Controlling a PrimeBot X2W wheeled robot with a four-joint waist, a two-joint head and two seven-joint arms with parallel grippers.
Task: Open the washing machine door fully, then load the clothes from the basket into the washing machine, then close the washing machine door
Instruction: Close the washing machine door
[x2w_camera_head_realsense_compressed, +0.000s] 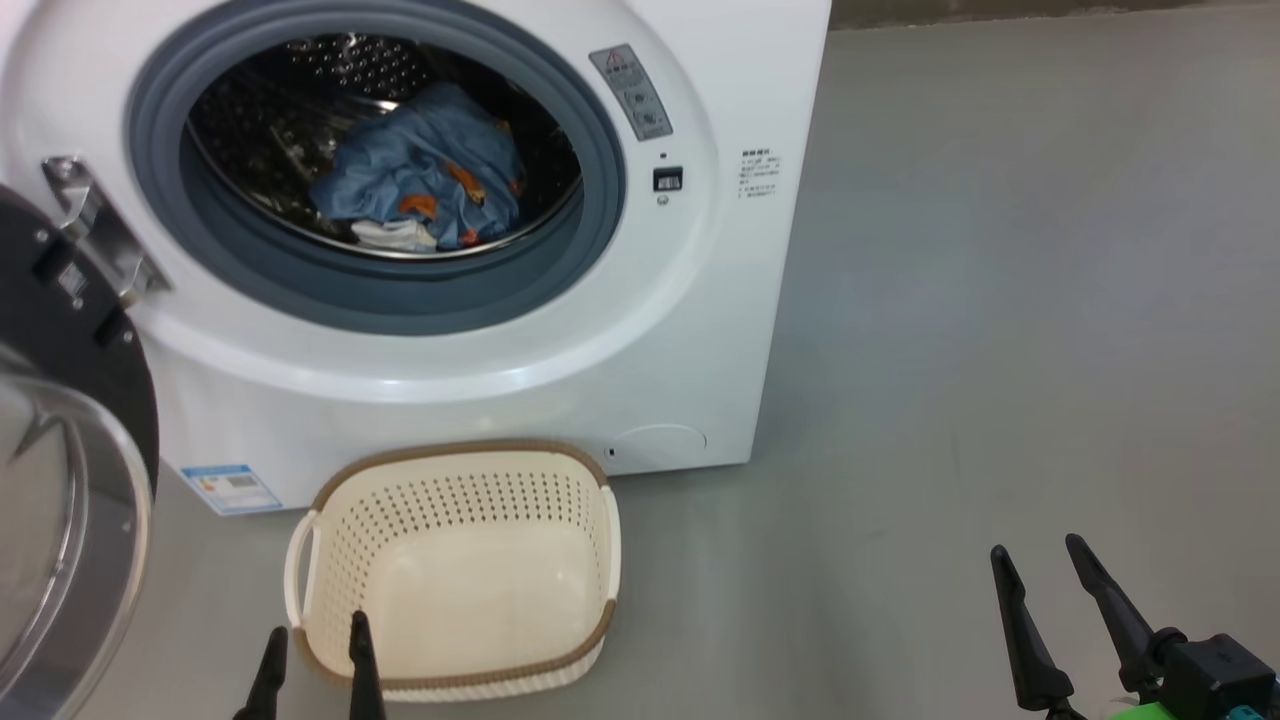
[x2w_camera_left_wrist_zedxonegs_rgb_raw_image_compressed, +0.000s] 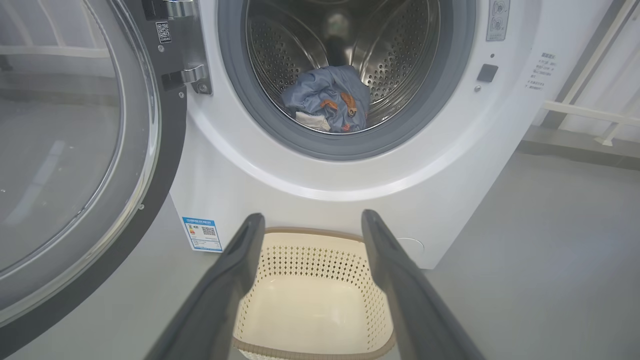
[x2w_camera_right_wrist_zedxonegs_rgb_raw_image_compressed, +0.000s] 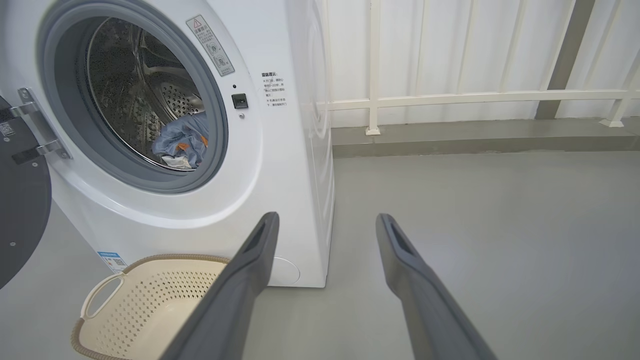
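Dark grey fingers (x2w_camera_left_wrist_zedxonegs_rgb_raw_image_compressed: 235, 270) of the left gripper (x2w_camera_head_realsense_compressed: 316, 628): spread wide, nothing between them, tips hanging over the near rim of the basket (x2w_camera_head_realsense_compressed: 455, 452). Right gripper (x2w_camera_head_realsense_compressed: 1036, 548): likewise spread and holding nothing, over bare floor (x2w_camera_head_realsense_compressed: 950, 300), well off to the right of the washing machine (x2w_camera_head_realsense_compressed: 650, 330).

Basket: on the floor just in front of the machine, below the opening. No cloth seen in it.

Clothes (x2w_camera_head_realsense_compressed: 420, 170): a blue bundle with orange print and a scrap of white, lying low in the drum (x2w_camera_head_realsense_compressed: 330, 80), behind the grey gasket (x2w_camera_head_realsense_compressed: 400, 300).

Judgement: loading looks done; closing the door is what remains.

Washing machine door (x2w_camera_head_realsense_compressed: 100, 370): swung wide open, hung from the hinge (x2w_camera_head_realsense_compressed: 95, 230) at the left of the opening. It stands roughly square to the machine's front, its inner face turned toward the left gripper. The free edge runs out of the head view at the near left.

Relation that matters: the door lies to the left of the left fingers and near them, while the right gripper has the basket and the whole machine front between it and the door. The left arm is the nearer one. To close, the door has to swing rightward about the hinge. I cannot tell whether its lower rim would clear the basket.
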